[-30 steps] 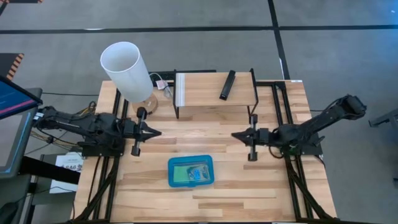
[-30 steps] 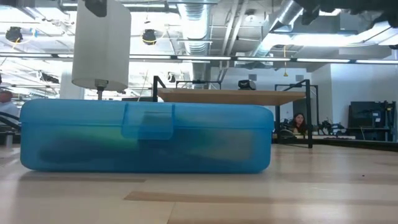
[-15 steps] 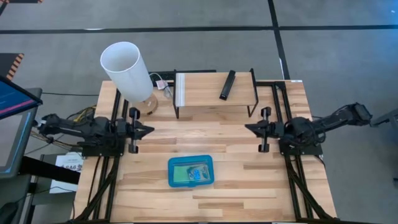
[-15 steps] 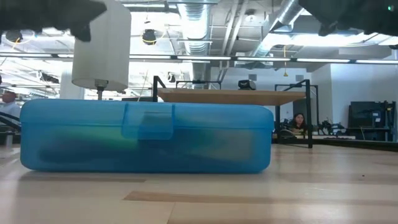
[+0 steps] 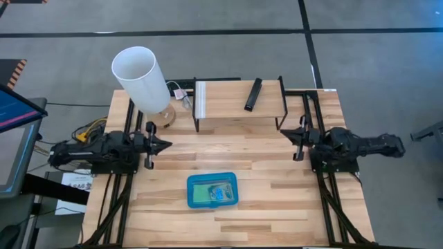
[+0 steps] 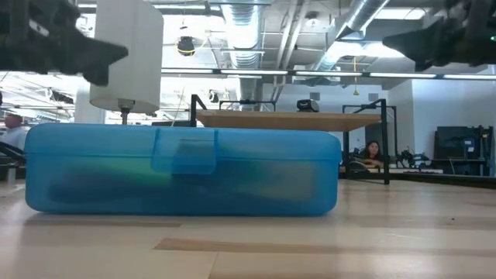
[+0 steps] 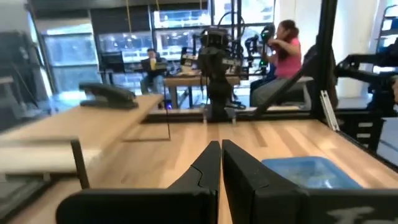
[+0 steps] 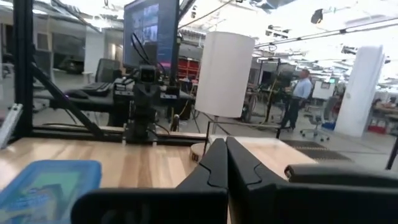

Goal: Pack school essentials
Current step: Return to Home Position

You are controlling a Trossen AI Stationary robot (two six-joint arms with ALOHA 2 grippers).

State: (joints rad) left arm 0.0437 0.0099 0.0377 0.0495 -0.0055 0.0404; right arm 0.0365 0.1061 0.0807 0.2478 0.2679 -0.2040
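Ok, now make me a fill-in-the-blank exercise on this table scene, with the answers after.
1. The blue case lies near the front edge of the table with its lid ____.
2. The black remote lies on the wooden ____ at the back.
3. The left tool and the right tool are both ____ and hold nothing.
4. The lamp stands nearer the ____ arm.
Missing words: closed; shelf; shut; left.

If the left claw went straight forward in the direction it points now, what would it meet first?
Probably the right claw, which faces it from across the table. The left claw points over open wood, and the blue box lies beside that line, not in it.
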